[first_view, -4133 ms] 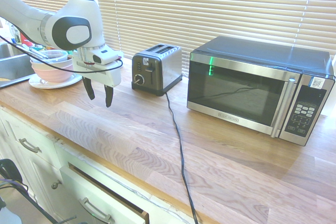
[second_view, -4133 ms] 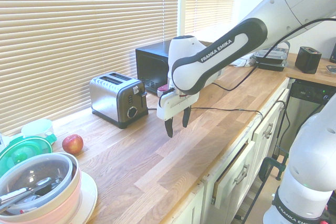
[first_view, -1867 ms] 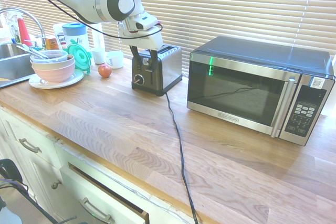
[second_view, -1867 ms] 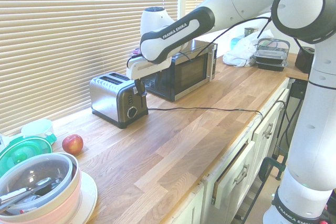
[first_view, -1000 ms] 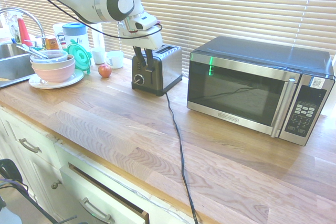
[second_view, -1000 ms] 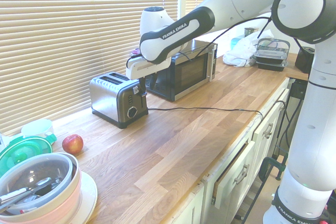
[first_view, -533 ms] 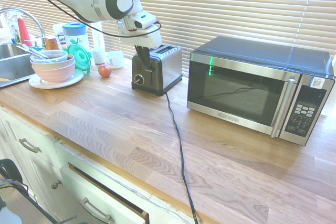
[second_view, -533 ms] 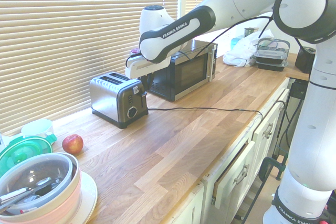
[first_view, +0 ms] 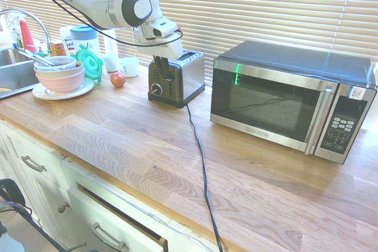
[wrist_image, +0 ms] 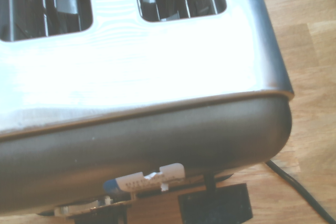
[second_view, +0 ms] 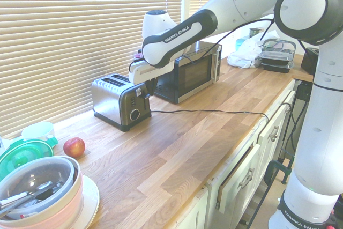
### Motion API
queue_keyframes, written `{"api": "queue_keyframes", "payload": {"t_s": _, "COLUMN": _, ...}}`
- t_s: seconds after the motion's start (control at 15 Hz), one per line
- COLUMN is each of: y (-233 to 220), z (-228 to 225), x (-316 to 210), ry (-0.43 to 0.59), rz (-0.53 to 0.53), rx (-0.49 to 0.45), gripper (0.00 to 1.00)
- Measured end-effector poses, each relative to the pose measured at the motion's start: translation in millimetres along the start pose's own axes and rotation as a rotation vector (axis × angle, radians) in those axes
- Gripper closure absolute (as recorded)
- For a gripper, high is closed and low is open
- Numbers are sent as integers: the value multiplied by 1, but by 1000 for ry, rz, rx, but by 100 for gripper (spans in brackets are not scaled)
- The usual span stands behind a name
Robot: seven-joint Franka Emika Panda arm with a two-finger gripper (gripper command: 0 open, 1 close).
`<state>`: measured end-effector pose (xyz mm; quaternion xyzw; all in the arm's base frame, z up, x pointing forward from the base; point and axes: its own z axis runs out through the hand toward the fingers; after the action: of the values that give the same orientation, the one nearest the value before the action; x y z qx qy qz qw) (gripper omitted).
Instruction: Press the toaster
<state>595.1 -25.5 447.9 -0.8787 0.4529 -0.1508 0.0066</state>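
The toaster is a small brushed-steel box with two slots, a black end panel and a round knob, standing near the blinds. My gripper hangs at that black end panel, fingers together and shut, just above the knob where the side lever sits. From the other side, the gripper is against the toaster at its far right corner. The wrist view looks down on the toaster's top, both slots, the black end panel and the lever below it. I cannot tell whether the fingers touch the lever.
A steel-and-black microwave stands right of the toaster. The black cord runs across the wooden counter to its front edge. An apple, cups, stacked bowls and a sink lie to the left.
The fingers, apart a second ago, have come together. Since the first pictures the hand has moved up and across to the toaster's black end panel.
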Motion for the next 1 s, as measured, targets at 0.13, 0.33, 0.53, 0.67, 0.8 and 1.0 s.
{"api": "queue_keyframes", "payload": {"t_s": 0.13, "y": -1, "z": 1, "x": -1, "ry": -1, "rz": -2, "rx": 0, "gripper": 100}}
{"api": "queue_keyframes", "payload": {"t_s": 0.33, "y": -4, "z": 0, "x": -5, "ry": -3, "rz": -9, "rx": 1, "gripper": 100}}
{"api": "queue_keyframes", "payload": {"t_s": 0.53, "y": -6, "z": 4, "x": -7, "ry": -5, "rz": -12, "rx": 1, "gripper": 100}}
{"api": "queue_keyframes", "payload": {"t_s": 0.67, "y": -6, "z": 2, "x": -2, "ry": 1, "rz": -4, "rx": 10, "gripper": 100}}
{"api": "queue_keyframes", "payload": {"t_s": 0.8, "y": -7, "z": -6, "x": 11, "ry": 18, "rz": 9, "rx": 22, "gripper": 100}}
{"api": "queue_keyframes", "payload": {"t_s": 1.0, "y": -17, "z": -10, "x": 22, "ry": 22, "rz": 10, "rx": 18, "gripper": 100}}
